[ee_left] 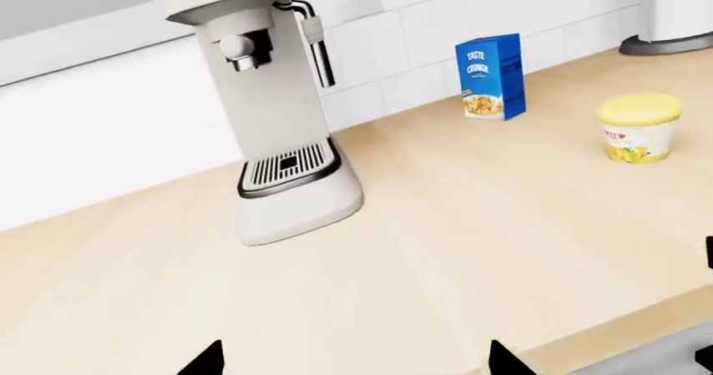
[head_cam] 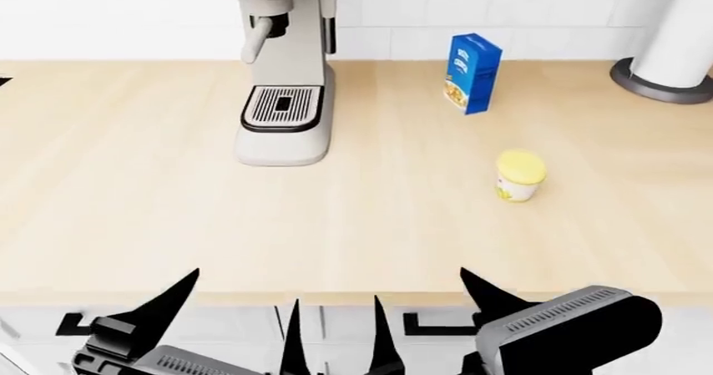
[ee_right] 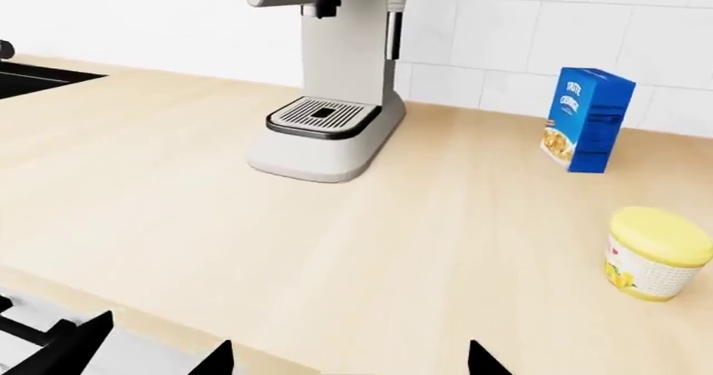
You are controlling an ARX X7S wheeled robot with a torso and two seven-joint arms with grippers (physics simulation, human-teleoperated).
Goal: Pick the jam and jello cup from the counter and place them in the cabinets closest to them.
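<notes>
The jam (head_cam: 519,174) is a small squat jar with a yellow lid, standing upright right of the counter's middle; it also shows as the jam (ee_left: 639,127) and the jam (ee_right: 657,253). The jello cup is out of view. My left gripper (head_cam: 237,315) and right gripper (head_cam: 430,310) hover side by side at the counter's front edge, both open and holding nothing, well short of the jar. Only the dark fingertips (ee_left: 209,358) of the left gripper (ee_left: 356,360) and the fingertips (ee_right: 482,358) of the right gripper (ee_right: 347,362) show in the wrist views.
A white coffee machine (head_cam: 285,66) stands at the back, left of centre. A blue cardboard box (head_cam: 472,72) stands upright behind the jam, and a white roll on a dark base (head_cam: 669,53) fills the back right corner. Cabinet fronts with black handles (head_cam: 73,324) lie under the counter edge.
</notes>
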